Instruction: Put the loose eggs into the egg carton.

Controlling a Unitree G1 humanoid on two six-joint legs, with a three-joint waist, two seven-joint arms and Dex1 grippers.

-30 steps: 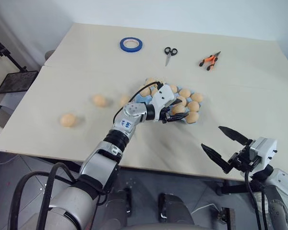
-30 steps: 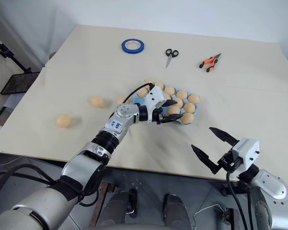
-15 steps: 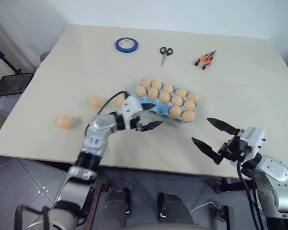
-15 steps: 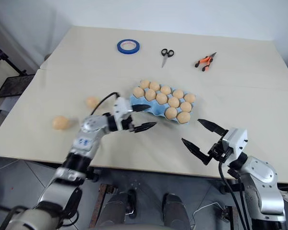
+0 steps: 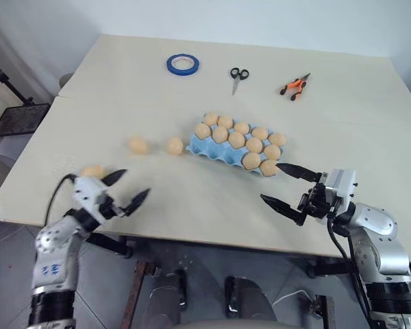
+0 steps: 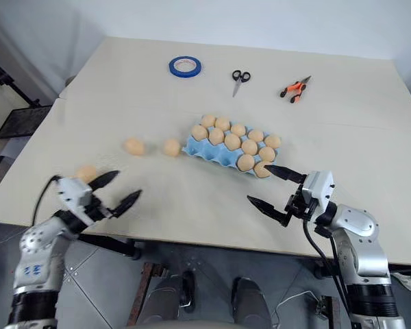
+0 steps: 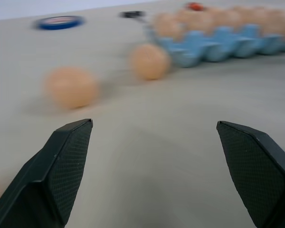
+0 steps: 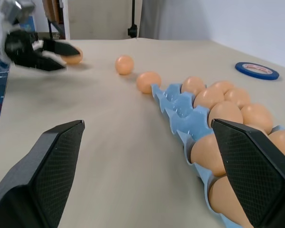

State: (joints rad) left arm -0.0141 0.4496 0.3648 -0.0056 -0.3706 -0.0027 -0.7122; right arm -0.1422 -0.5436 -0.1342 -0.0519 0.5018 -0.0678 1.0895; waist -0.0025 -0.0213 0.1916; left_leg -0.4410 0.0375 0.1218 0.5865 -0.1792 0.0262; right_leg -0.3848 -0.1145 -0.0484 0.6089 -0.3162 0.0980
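The left hand hangs released and empty over the tabletop, 1 loose egg just behind it. 2 more eggs lie ahead toward the egg carton. The right hand is released beside the carton.

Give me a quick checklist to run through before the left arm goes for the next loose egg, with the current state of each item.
1. Left gripper open with nothing between its fingers: ok.
2. A loose egg within close range: ok, the nearest egg lies on the table just beyond the left gripper.
3. Other loose eggs resting apart from the target: ok.
4. Free cups left in the egg carton: ok, its near-left cups show bare blue.
5. Right gripper open, holding nothing: ok.
6. Target egg sitting still: ok.
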